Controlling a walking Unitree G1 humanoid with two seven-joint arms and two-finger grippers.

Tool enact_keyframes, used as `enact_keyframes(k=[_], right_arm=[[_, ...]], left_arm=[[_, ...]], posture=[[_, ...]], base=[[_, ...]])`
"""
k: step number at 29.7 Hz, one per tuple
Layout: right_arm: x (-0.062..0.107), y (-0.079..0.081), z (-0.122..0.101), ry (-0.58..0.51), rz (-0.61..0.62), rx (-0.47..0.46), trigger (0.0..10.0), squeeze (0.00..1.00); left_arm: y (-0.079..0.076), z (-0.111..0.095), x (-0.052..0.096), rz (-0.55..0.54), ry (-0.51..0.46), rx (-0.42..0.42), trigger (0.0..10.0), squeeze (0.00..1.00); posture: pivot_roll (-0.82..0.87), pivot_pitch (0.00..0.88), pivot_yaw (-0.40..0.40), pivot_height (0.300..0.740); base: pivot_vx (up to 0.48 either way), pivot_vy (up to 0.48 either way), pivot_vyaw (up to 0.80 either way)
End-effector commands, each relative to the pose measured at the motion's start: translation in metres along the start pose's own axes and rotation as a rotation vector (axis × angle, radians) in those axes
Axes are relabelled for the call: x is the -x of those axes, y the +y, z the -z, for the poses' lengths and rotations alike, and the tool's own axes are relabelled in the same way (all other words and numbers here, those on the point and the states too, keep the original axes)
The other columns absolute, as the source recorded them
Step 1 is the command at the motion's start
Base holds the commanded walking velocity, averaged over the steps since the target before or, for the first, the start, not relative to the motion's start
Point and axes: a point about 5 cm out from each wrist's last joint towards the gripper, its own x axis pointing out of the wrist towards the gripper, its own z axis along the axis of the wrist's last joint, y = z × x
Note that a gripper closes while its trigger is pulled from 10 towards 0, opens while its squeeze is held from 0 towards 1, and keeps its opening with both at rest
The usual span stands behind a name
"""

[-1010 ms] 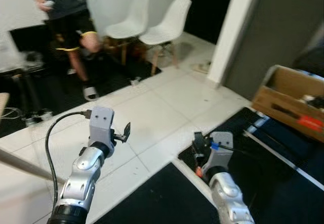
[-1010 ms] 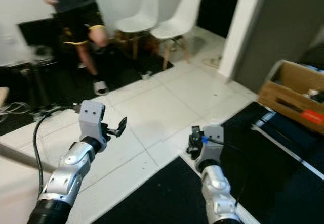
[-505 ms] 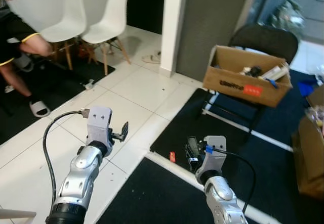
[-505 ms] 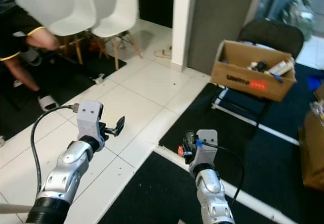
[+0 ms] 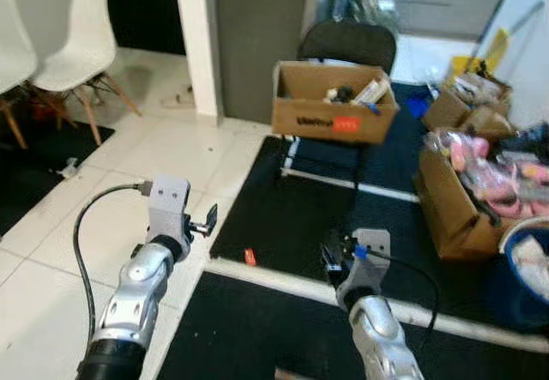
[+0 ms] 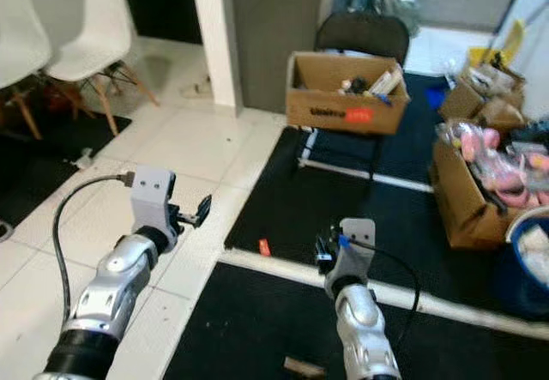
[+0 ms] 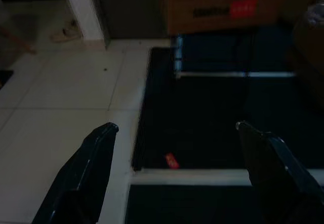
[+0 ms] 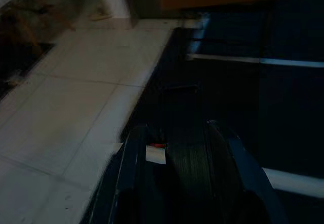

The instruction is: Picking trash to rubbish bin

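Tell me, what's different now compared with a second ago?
The head camera has swung toward the robot's right: the person has slid out of sight and the white chairs have shifted to the left edge, while the cardboard box on a black chair, more boxes and a blue bin came into view. Nothing was picked up. Both arms stay raised, left gripper open, right gripper empty. A small red scrap lies on the mat.

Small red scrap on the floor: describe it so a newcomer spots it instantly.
Find the dark floor mat in front of the black chair carrying the open cardboard box. At its near corner, by the white floor strip, lies the small red scrap, the only bright red item on the floor.
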Motion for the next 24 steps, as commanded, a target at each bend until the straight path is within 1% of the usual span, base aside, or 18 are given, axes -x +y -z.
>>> enact_keyframes(k=[1,4,5,7,11,13,18,24], right_arm=[[-0.001,0.0,0.001,0.008,-0.004,0.001,10.0,0.0],[-0.001,-0.001,-0.001,0.007,0.002,-0.002,10.0,0.0],[0.0,-0.004,0.0,0.009,0.017,-0.01,10.0,0.0],[0.0,-0.005,0.001,0.011,0.025,-0.014,10.0,0.0],[0.003,-0.009,0.0,0.011,0.034,-0.014,10.0,0.0],[0.003,-0.01,0.0,0.011,0.035,-0.014,10.0,0.0],[0.001,-0.008,-0.002,0.001,0.025,-0.016,10.0,0.0],[-0.001,-0.005,-0.006,-0.011,0.01,-0.004,10.0,0.0]], left_arm=[[0.003,0.0,0.003,-0.015,0.005,-0.011,10.0,0.0],[0.005,0.001,0.005,-0.035,0.009,0.018,10.0,0.0],[0.007,0.002,0.006,-0.055,0.011,0.034,10.0,0.0],[0.008,0.004,0.006,-0.067,0.015,0.04,10.0,0.0],[0.005,0.007,0.007,-0.065,0.03,0.01,10.0,0.0],[0.005,0.006,0.007,-0.065,0.023,0.003,10.0,0.0],[0.001,0.002,0.006,-0.05,-0.009,0.023,10.0,0.0],[-0.003,0.001,0.006,-0.039,-0.004,0.038,10.0,0.0]], posture=[[0.03,0.099,0.041,0.74],[0.03,0.105,0.037,0.74],[0.03,0.107,0.036,0.74],[0.02,0.108,0.035,0.74],[0.02,0.113,0.034,0.74],[0.02,0.113,0.033,0.74],[0.02,0.117,0.036,0.74],[0.02,0.123,0.021,0.74]], base=[[0.0,0.0,-0.8],[0.0,0.0,-0.8],[0.0,0.0,-0.8],[0.0,0.0,-0.8],[0.0,0.0,-0.8],[0.0,0.0,-0.8],[0.0,0.0,-0.8],[0.0,0.0,0.0]])
